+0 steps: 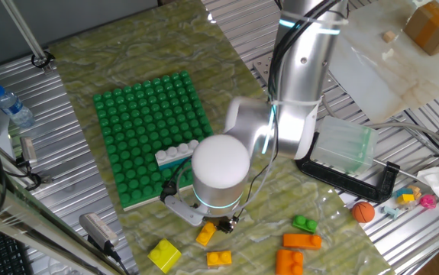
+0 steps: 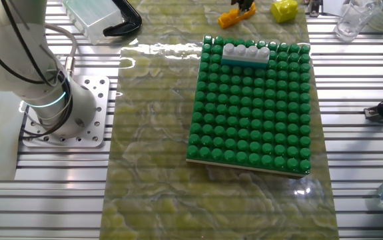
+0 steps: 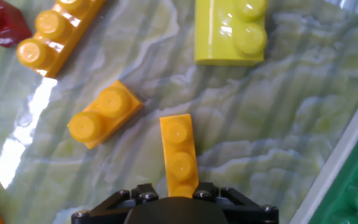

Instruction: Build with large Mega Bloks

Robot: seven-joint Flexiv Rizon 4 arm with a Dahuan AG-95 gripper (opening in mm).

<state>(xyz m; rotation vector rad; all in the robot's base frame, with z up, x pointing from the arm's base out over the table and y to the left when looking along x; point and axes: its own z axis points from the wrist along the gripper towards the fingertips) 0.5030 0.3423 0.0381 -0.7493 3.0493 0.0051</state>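
My gripper (image 3: 180,188) is shut on a small orange-yellow two-stud Mega Blok (image 3: 180,155), which sticks out between the jaws just above the marbled mat. In one fixed view the gripper (image 1: 213,224) hangs by the front edge of the green studded baseplate (image 1: 146,126) with that brick (image 1: 205,234) under it. A white four-stud brick on a teal one (image 1: 175,153) is fixed on the baseplate near its front edge; it also shows in the other fixed view (image 2: 246,53). Loose bricks lie around: a second orange-yellow two-stud one (image 3: 104,115), a yellow one (image 3: 231,28) and a long orange one (image 3: 57,31).
More orange bricks (image 1: 301,241) and a green brick (image 1: 305,224) lie to the right on the mat. A small orange ball (image 1: 363,211) and a clear box on a black tray (image 1: 345,145) sit further right. A water bottle (image 1: 11,107) stands at the left.
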